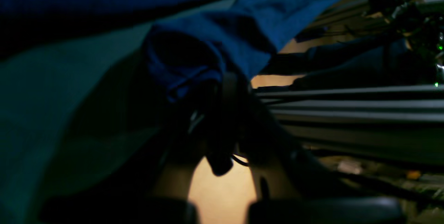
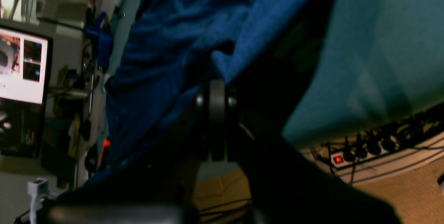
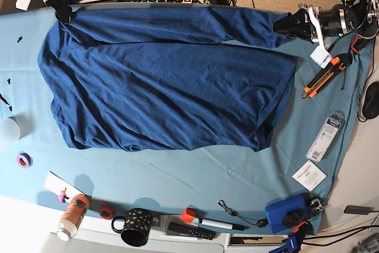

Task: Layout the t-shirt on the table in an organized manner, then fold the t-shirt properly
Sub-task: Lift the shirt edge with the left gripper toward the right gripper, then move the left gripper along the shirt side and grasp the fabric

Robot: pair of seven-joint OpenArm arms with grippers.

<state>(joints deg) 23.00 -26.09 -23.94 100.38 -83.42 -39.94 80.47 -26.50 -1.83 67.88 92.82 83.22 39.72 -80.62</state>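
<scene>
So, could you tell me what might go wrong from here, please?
1. Both grippers, left and right, pinch the t-shirt by its far-edge corners; either small bite could slip.
2. The utility knife lies close to the left gripper; dragged cloth may snag it.

- The t-shirt (image 3: pixel 166 87) is soft, matt, dark blue knit cloth with a faint heathered grain and loose wrinkles.
- The table (image 3: pixel 177 176) wears a smooth, matt, light teal cloth with faint creases.
- The mug (image 3: pixel 137 226) at the near edge looks like glossy black ceramic with pale dots.
- The utility knife (image 3: pixel 323 74) near the right edge has a hard orange and black plastic body.
- The card (image 3: pixel 309 175) near the right corner looks like flat white paper.
- The right gripper (image 2: pixel 218 88) shows dull black plastic pads.
- The floor (image 1: pixel 215 196) looks like beige, textured carpet.
</scene>
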